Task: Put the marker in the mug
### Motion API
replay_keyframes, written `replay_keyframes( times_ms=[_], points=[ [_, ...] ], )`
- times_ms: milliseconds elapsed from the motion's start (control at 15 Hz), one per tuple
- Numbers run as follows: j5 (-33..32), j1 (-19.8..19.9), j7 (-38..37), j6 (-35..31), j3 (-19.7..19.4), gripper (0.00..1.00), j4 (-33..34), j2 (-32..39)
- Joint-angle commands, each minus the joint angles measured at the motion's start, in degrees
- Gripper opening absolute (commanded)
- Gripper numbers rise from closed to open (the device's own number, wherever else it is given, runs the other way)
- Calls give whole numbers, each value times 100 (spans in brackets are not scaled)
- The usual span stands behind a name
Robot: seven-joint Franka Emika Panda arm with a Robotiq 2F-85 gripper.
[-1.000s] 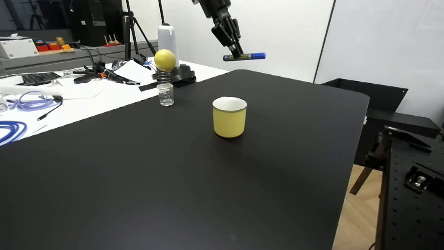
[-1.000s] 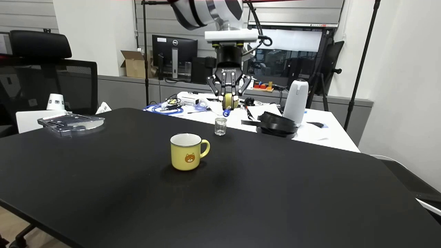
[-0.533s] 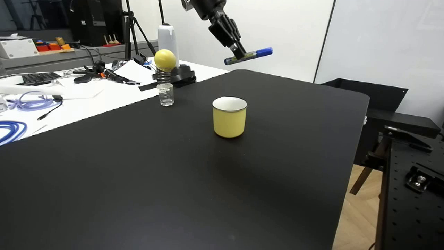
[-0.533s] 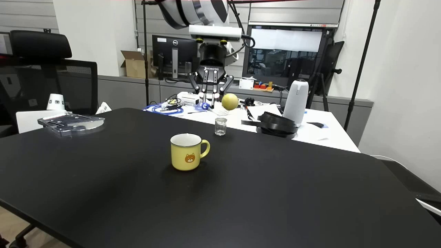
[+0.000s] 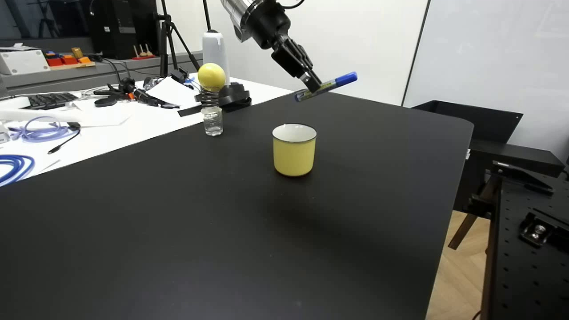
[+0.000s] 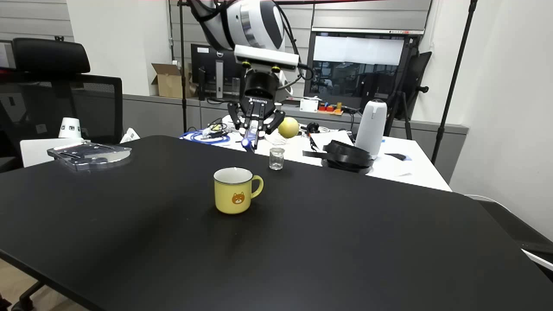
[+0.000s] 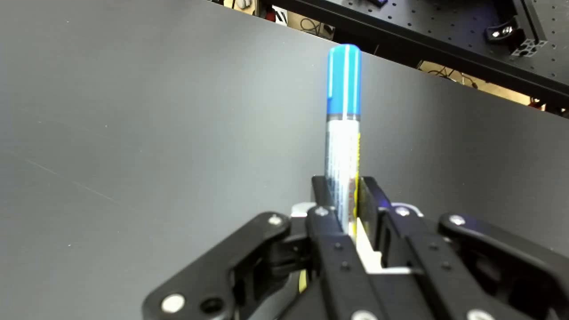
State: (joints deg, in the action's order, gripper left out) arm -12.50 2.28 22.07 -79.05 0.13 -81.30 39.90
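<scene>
My gripper (image 5: 314,85) is shut on the marker (image 5: 332,85), a pen with a blue cap and printed barrel. The marker slants, cap end up, in the air behind and above the mug (image 5: 294,155). The pale-yellow mug with white inside stands upright on the black table, its handle showing in an exterior view (image 6: 258,186). The marker's blue end (image 6: 247,143) points out of the gripper there. In the wrist view the marker (image 7: 343,142) stands between both fingers (image 7: 372,191). A yellow sliver and white patch show behind the fingers; the mug is mostly hidden there.
A small clear glass jar stands near the table's edge, a yellow ball on a spring separate behind it. A clear plastic plate (image 6: 90,154) lies on the black table (image 6: 345,242). A white desk with cables and a black headset (image 6: 345,154) stands behind.
The gripper, still holding the marker, has moved left in one exterior view and slightly right and down in another. The marker has tilted from nearly level to cap end up. The mug has not moved.
</scene>
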Motion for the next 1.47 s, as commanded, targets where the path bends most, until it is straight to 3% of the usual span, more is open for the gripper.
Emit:
replay_keyframes(
  times_ms=[0,400,933,1000,1200,1267,1400],
  points=[
    [84,99,108,400,64,5,718,612],
    [37,79,188,786,73,5,1465,1215],
    [28,9,248,1113,158,5,2024,1474],
    [-10,17,194,881,152,21,1649,1319],
    [-7,6,207,934,167,21,1738,1351],
    [-7,6,209,935,168,5,1749,1357],
    [-36,-16,277,996,184,5,1803,1439]
  ],
)
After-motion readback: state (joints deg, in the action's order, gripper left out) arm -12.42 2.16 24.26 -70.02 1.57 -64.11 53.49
